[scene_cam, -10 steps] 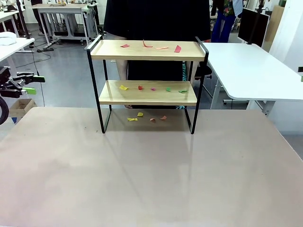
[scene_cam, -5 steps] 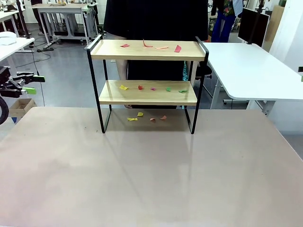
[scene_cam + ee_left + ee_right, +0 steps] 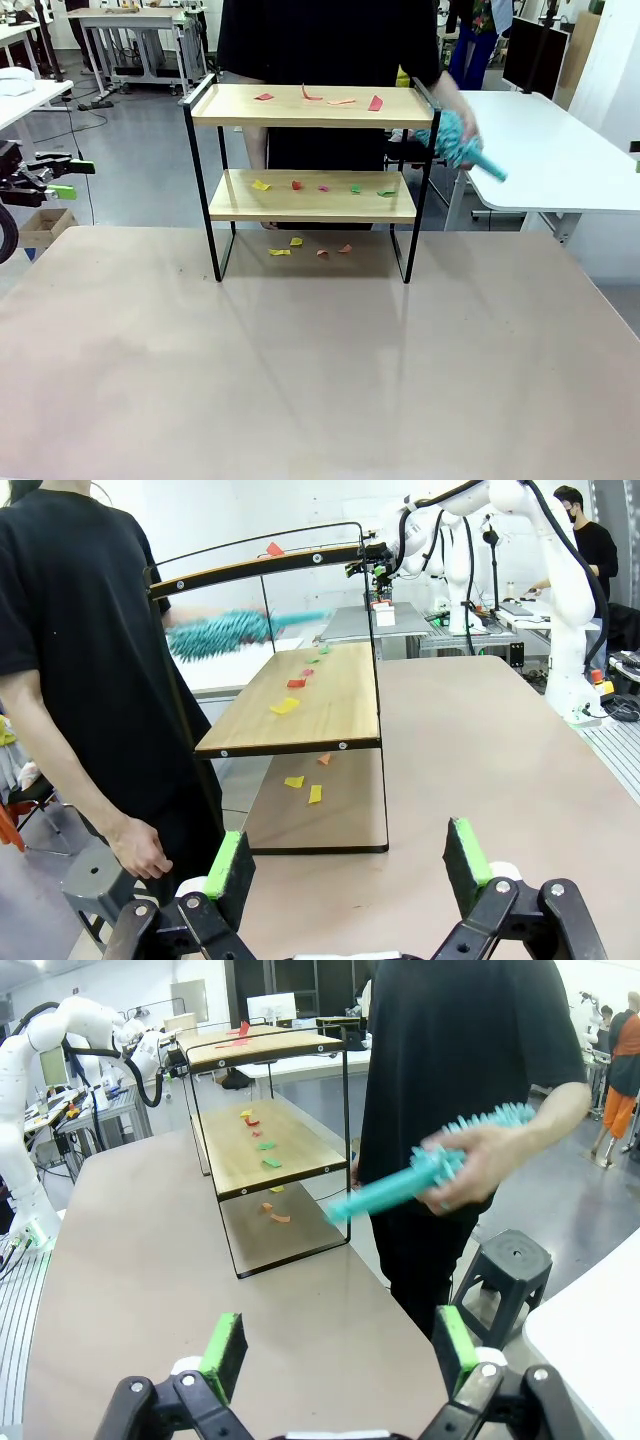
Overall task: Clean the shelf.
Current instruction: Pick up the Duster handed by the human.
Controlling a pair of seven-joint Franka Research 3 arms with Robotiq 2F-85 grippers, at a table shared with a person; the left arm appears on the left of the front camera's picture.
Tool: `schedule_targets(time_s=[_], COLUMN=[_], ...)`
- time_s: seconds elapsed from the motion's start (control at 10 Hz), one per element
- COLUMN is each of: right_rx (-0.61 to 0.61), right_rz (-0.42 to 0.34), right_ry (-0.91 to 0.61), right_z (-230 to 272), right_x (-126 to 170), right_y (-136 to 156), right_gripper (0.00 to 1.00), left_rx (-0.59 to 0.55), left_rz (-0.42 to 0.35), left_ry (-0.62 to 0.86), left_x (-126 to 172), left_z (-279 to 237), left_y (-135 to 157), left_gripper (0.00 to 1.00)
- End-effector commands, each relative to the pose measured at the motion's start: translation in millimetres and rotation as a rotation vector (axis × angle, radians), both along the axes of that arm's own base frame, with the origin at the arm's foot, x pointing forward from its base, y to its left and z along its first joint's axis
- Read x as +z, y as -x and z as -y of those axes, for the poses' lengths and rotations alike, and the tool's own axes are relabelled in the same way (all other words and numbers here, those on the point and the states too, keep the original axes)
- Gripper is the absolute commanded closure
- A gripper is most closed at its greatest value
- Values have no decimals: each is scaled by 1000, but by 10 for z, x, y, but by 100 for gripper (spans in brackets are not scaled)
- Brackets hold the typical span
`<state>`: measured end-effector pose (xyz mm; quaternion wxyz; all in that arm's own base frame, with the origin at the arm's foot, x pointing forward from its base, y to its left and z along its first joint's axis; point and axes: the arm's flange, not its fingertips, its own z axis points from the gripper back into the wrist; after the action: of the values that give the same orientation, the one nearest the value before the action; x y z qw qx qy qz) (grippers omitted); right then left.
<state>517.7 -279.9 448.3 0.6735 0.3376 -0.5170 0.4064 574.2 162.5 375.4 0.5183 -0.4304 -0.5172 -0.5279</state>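
Two-tier shelf (image 3: 312,118), upper centre of the front view, set toward the far edge of the desk (image 3: 300,380); coloured paper scraps (image 3: 296,185) strewn on both boards and on the desk beneath the lower one. Teal duster (image 3: 468,148), blurred, gripped in a person's hand (image 3: 485,1160), just right of the shelf's top right rail. Left tool (image 3: 347,858) and right tool (image 3: 335,1345), both released, green pads wide apart with nothing between, at the bottom of their wrist views.

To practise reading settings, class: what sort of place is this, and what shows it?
Probably a robotics lab: the open left gripper at the table, white work tables behind, a monitor.
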Motion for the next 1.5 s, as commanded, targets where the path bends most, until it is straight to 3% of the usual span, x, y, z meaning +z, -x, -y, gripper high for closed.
schedule_targets(time_s=[0.0, 1.4], right_rx=[-7, 0], right_rz=[2, 0], right_ry=[4, 0], right_z=[-16, 0], right_x=[7, 0], right_y=[-3, 0], right_gripper=[0, 0], left_rx=[-9, -9], left_rz=[6, 6], left_ry=[-9, -9], left_x=[-8, -8], left_z=[0, 0], left_y=[11, 11], left_gripper=[0, 0])
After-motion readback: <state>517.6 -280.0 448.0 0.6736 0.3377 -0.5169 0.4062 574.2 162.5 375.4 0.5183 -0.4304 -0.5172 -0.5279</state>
